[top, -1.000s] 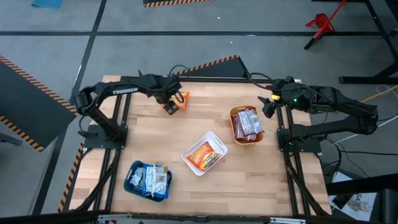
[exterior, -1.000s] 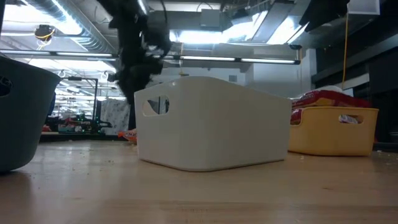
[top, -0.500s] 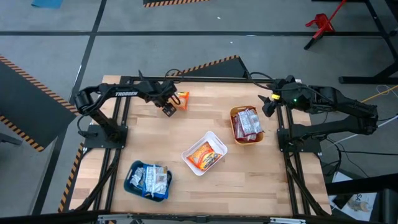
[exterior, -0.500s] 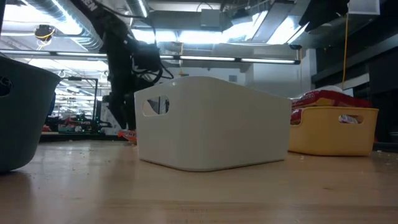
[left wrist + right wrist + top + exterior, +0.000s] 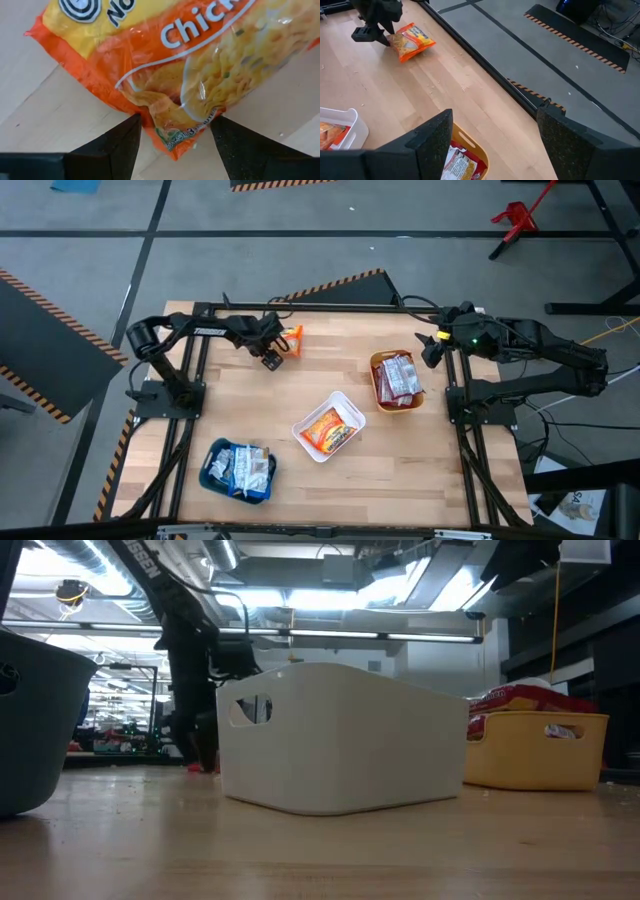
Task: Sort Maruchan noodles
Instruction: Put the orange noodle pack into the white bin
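Note:
One orange Maruchan packet (image 5: 292, 337) lies flat near the table's far edge; in the left wrist view (image 5: 175, 65) it fills the picture. My left gripper (image 5: 277, 350) is down at table level at the packet's near-left end, open, one finger on each side of its lower corner (image 5: 175, 137). The right wrist view shows that gripper (image 5: 380, 35) beside the packet (image 5: 412, 40). My right gripper (image 5: 495, 117) waits open above the table's far right side (image 5: 432, 348), holding nothing. The other packets lie in the bins. My left gripper's fingers (image 5: 131, 137) stand on either side of the orange packet's corner (image 5: 170, 130), coming in low from the near left. The packet lies flat on the table. Their tips are right at its edges, and I cannot tell whether they touch it.
A teal bin (image 5: 237, 470) with blue packets stands near left, a white bin (image 5: 328, 426) with an orange packet in the middle, and an orange bin (image 5: 397, 380) with red-and-silver packets on the right. In the low view the white bin (image 5: 340, 740) hides most of the table behind it.
My left gripper has come down from above to table level at the orange packet, shifting slightly toward the table's left. The packet has stayed where it was. The right arm has kept still.

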`<state>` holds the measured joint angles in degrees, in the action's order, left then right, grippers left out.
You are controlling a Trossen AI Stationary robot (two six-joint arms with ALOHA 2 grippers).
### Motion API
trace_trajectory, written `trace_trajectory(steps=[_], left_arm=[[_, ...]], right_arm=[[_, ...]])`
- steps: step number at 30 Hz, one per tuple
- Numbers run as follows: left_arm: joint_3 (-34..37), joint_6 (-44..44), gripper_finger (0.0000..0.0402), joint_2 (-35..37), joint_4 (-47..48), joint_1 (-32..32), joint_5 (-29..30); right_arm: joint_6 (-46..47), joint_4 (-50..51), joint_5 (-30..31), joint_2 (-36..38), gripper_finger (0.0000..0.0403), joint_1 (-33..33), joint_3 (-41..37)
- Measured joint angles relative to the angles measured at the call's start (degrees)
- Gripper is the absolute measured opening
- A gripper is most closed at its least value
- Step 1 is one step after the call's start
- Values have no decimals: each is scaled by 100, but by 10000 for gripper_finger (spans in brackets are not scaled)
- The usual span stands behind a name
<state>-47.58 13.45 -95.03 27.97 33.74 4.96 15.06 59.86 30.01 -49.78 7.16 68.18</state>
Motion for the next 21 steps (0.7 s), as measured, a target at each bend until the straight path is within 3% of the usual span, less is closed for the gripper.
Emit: trace_trajectory(steps=[6,15,21], left_arm=[[0,75,201,-104,5,-104,49],[8,277,22,-115,-200,-120,122],[-77,570,2,-100,-160,-274,140]], right_arm=[[10,0,1,1,277,2,0],[10,0,41,0,277,2,0],[10,2,42,0,277,2,0]])
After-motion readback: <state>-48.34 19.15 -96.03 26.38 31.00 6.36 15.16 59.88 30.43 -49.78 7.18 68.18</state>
